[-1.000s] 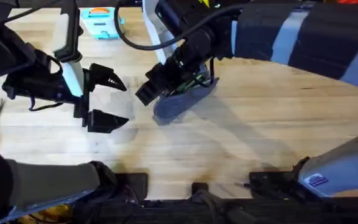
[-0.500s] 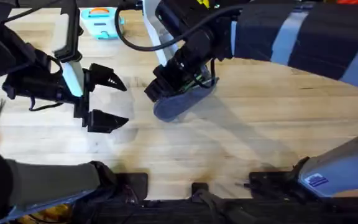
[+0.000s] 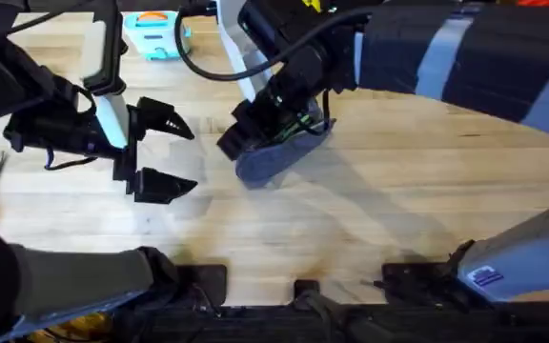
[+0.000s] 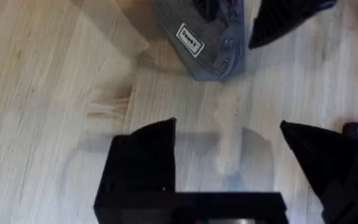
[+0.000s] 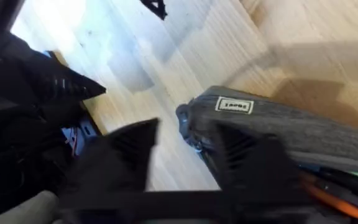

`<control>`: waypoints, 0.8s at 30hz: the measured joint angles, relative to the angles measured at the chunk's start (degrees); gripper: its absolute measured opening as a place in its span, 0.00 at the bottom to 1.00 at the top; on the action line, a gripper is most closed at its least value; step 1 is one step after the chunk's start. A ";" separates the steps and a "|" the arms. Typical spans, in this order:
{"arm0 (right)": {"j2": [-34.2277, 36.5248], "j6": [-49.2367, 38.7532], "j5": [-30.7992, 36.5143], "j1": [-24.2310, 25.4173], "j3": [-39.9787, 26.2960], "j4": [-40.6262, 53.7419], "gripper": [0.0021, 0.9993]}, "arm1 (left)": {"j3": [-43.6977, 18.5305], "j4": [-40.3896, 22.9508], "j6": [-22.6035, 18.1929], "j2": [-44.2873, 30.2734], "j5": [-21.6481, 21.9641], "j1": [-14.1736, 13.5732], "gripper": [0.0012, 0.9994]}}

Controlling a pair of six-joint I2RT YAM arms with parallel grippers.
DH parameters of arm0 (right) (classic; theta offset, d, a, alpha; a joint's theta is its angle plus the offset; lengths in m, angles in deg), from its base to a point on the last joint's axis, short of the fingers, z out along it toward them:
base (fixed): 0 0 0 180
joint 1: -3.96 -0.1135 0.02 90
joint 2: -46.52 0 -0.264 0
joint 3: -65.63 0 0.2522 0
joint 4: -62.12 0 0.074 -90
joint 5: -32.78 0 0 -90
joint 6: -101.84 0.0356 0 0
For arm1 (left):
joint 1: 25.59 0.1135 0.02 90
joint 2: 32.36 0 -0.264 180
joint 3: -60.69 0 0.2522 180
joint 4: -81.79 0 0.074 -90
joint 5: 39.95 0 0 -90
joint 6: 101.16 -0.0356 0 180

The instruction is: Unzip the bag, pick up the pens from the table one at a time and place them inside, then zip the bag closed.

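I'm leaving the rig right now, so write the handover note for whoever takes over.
Left hand: open, empty, hovering over bare table to the left of the bag.
Right hand: at the near end of the bag, fingers either side of the zip end; I can't tell whether they are closed on it.
Bag: lies mid-table, open along its top, with coloured pens visible inside in the right wrist view.
Done: bag unzipped, pens loaded; I see none loose on the table.
Left: zip the bag closed; the left hand could probably steady it.
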State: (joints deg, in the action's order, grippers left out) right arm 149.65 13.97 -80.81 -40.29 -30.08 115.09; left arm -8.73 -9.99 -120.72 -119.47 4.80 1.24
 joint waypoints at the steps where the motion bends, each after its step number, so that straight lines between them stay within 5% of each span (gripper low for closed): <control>1: 0.00 -0.50 -0.04 0.00 0.00 -0.02 0.61 | -0.02 0.00 0.00 0.00 0.02 0.00 0.99; 5: 0.00 -4.04 -0.22 0.00 0.02 -0.09 0.98 | -0.02 0.00 0.00 0.00 0.01 0.00 0.99; 13: 0.00 -16.04 0.37 -1.65 0.02 -0.02 1.00 | 0.00 0.00 0.00 0.00 0.02 0.00 0.99; 24: 0.00 -29.58 10.67 -7.72 0.01 -0.01 1.00 | 0.00 0.00 0.00 0.00 0.02 0.00 0.99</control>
State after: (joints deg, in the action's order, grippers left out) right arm 149.65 -15.61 -70.14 -48.01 -30.07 115.08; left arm -8.73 -9.99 -120.72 -119.47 4.82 1.24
